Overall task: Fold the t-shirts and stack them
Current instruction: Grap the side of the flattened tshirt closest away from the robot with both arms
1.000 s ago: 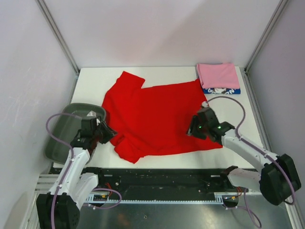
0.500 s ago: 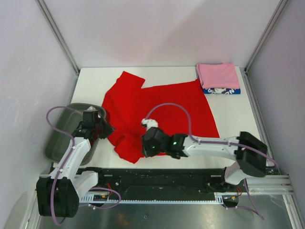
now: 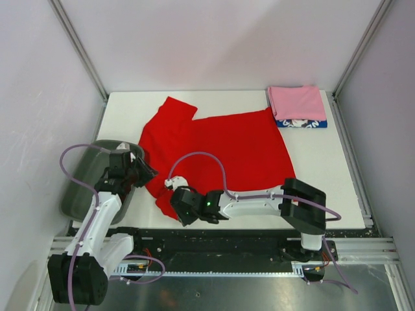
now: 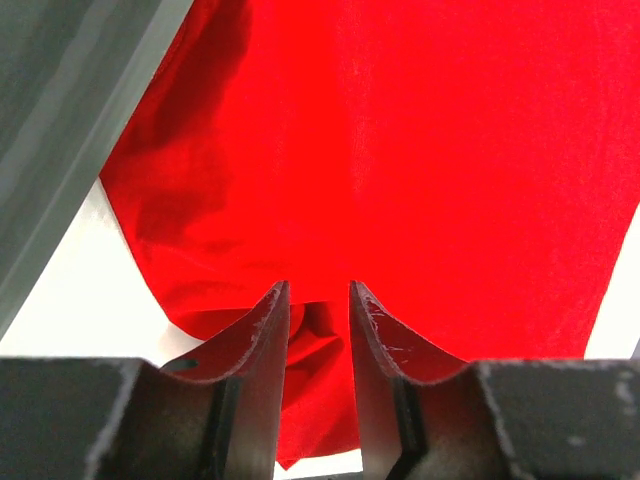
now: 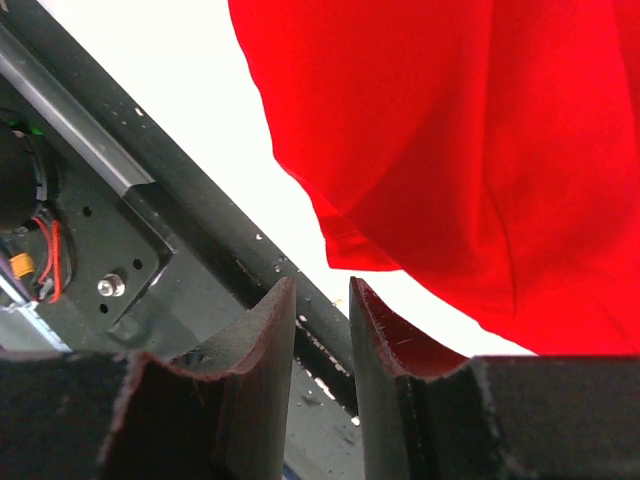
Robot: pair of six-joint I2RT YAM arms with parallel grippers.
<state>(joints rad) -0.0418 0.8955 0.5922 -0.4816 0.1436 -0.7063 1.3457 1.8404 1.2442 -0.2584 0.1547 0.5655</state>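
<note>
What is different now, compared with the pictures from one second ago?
The right claw swept left along the near edge of the spread bright red t-shirt, from its right corner to its left corner; it holds nothing. The left claw, the folded pink t-shirt and the grey-green plastic tray stayed about where they were.

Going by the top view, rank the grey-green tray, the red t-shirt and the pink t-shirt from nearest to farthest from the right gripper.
1. red t-shirt: centre; its near-left corner lies right by the right gripper.
2. grey-green tray: off to the left, beyond the shirt's edge.
3. pink t-shirt: folded, at the far right.
</note>
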